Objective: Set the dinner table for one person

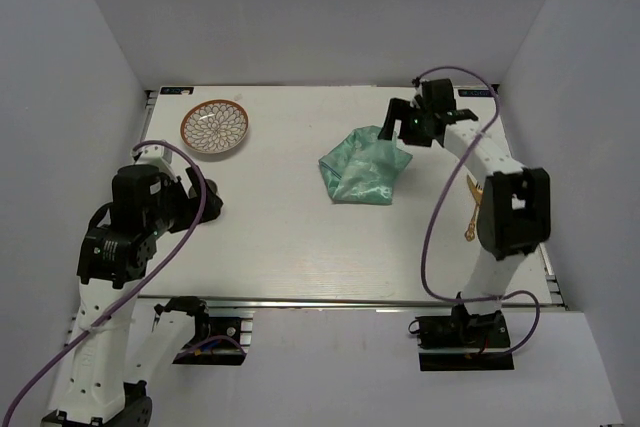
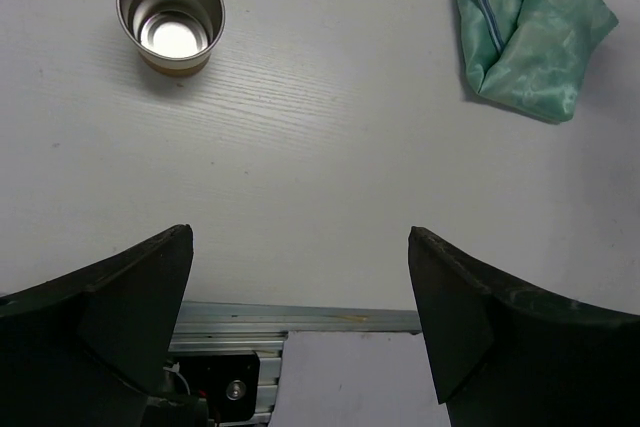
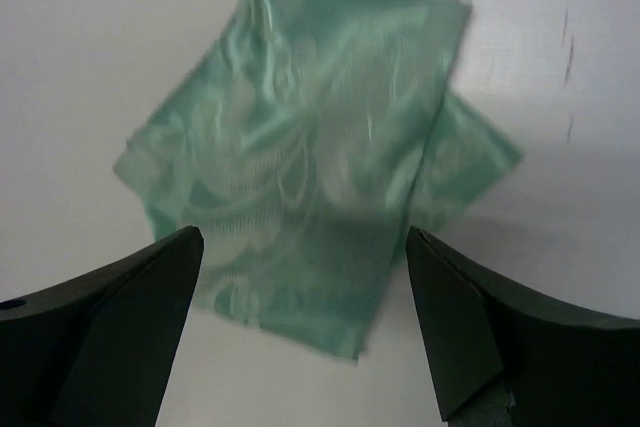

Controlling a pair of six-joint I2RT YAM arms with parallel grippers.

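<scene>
"White and faintly wood-grained, the table point(image 1: 290, 247) is filling the floor between the pale walls, with its silver rail point(image 1: 350, 302) running along the near edge," the first observer is saying. "What is lying on it?"

"A crumpled green cloth point(image 1: 365, 169) is lying right of centre, toward the far side. A round patterned plate point(image 1: 214, 128) is sitting at the far left, well apart from it. A thin gold utensil point(image 1: 471, 209) is lying at the right, partly hidden by the right arm."

"And the arms?"

"The right pincer point(image 1: 398, 129) is hanging at the far right corner of the cloth with its fingers spread apart. Its wrist camera is showing the cloth between them, blurred, and whether anything is touching cannot be told. The left pincer point(image 2: 300, 287) is also standing wide apart, gripping nothing, over bare table near the rail."

"Anything else showing there?"

"A steel cup point(image 2: 171, 15) is standing upright and empty, in the upper left of the left wrist view."
</scene>
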